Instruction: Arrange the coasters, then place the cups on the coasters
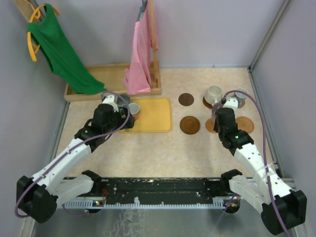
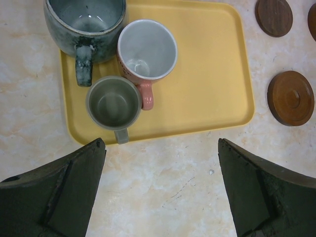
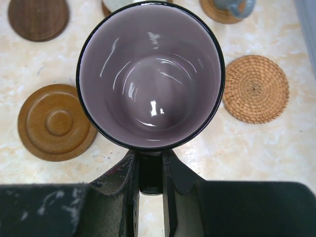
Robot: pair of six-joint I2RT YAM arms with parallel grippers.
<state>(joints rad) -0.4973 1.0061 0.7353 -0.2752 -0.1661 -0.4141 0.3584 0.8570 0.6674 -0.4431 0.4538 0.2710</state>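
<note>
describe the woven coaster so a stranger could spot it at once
From the yellow tray mid-table, look right, past the wooden coasters, toward the right wall. In the near row, the last disc is the woven coaster, bare. It alone is pale rattan; its neighbours are smooth wood.

My table (image 1: 148,153) is beige marble; lilac walls (image 1: 207,29) ring it; a wooden rack (image 1: 111,74) stands upper middle.

Three cups (image 2: 147,49) together at the tray's (image 2: 212,74) left end, coasters (image 2: 290,98) on the table (image 2: 163,187) to its right.
</note>
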